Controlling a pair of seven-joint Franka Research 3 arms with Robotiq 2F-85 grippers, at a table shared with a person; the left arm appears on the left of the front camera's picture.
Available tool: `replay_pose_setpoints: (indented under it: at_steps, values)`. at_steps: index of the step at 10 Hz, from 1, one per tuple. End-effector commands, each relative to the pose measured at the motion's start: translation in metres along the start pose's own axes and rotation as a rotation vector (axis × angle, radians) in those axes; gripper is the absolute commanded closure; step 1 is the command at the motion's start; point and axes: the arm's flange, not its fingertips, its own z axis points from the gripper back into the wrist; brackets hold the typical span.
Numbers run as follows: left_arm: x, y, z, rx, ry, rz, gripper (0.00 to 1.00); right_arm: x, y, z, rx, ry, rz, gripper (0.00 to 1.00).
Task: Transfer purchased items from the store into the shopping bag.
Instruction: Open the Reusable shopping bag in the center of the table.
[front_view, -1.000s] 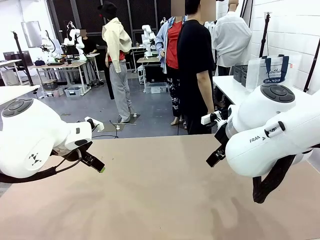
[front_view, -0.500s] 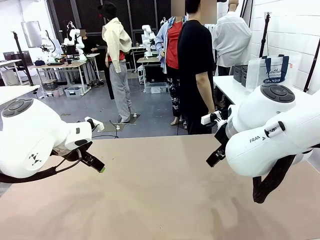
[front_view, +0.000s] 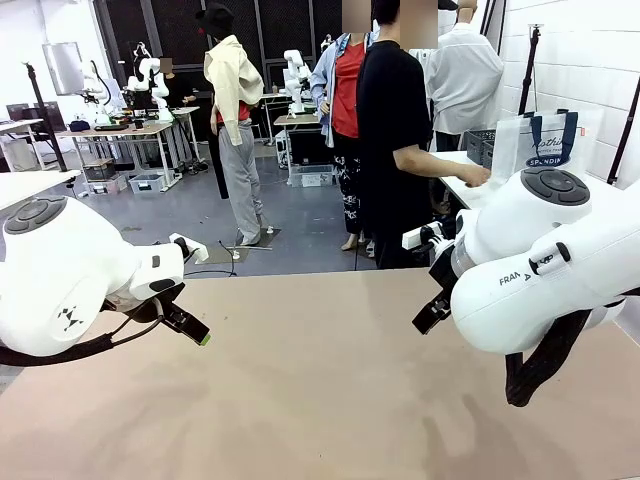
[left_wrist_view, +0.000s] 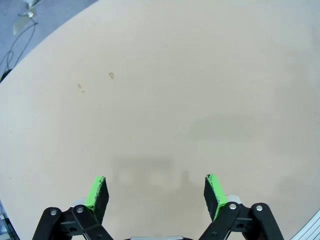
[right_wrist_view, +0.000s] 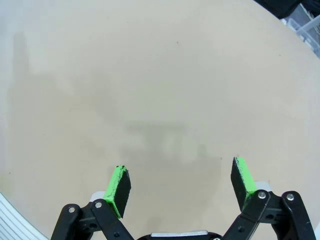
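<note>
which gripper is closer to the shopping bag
Right. The right gripper hangs over the table at the right, the shopping bag on a side table beyond it; the left gripper hangs over the left side.

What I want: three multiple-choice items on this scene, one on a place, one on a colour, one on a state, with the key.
1. Where does the shopping bag stand?
A. on a chair
B. on the floor
C. on the white side table
2. What colour are the gripper pads?
A. green
B. red
C. blue
3. How is the left gripper?
A. shut on a box
B. open, empty
C. shut, empty
Key: 1 C, it stands there at far right; 2 A, wrist views show green; 3 B, jaws wide apart, nothing between.
</note>
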Motion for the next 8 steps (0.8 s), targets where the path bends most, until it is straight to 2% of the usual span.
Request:
replay_pose_setpoints:
  at_steps: [1, 8]
  values:
    - [-0.0004, 0.0013, 0.0001, 0.0, -0.001, 0.003, 0.0, 0.0, -0.0001, 0.0, 0.0, 0.0, 0.0, 0.0]
    - [-0.0004, 0.0013, 0.0001, 0.0, -0.001, 0.003, 0.0, 0.0, -0.0001, 0.0, 0.0, 0.0, 0.0, 0.0]
